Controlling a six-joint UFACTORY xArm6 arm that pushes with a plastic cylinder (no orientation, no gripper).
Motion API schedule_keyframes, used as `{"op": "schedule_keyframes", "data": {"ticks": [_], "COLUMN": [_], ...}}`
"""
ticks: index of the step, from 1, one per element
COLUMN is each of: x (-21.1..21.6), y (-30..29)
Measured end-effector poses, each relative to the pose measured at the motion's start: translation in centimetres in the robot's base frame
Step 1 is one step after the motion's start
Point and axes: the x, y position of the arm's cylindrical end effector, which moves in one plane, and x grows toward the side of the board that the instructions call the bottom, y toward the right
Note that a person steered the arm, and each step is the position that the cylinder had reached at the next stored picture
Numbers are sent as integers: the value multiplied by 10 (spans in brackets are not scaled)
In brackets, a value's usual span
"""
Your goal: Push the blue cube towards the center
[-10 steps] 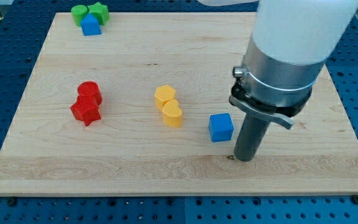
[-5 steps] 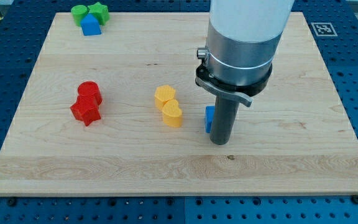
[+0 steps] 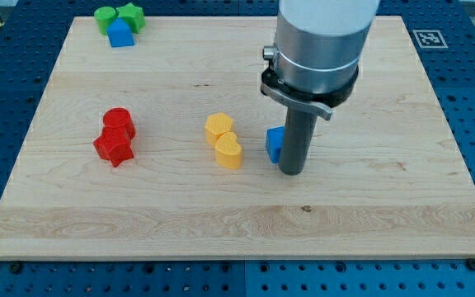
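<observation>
The blue cube sits near the middle of the wooden board, mostly hidden behind my rod, with only its left part showing. My tip rests on the board just right of and slightly below the cube, touching or nearly touching it. The yellow heart lies a short way to the cube's left.
A second yellow block touches the yellow heart above it. A red cylinder and a red star sit at the view's left. Two green blocks and another blue block cluster at the top left.
My rod swept left and up from the cube's lower right. The blue cube has shifted left and up, closer to the yellow heart.
</observation>
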Motion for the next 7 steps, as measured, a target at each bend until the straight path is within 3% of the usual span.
{"op": "schedule_keyframes", "data": {"ticks": [3,7], "x": [-13,-64], "y": [-3,-7]}}
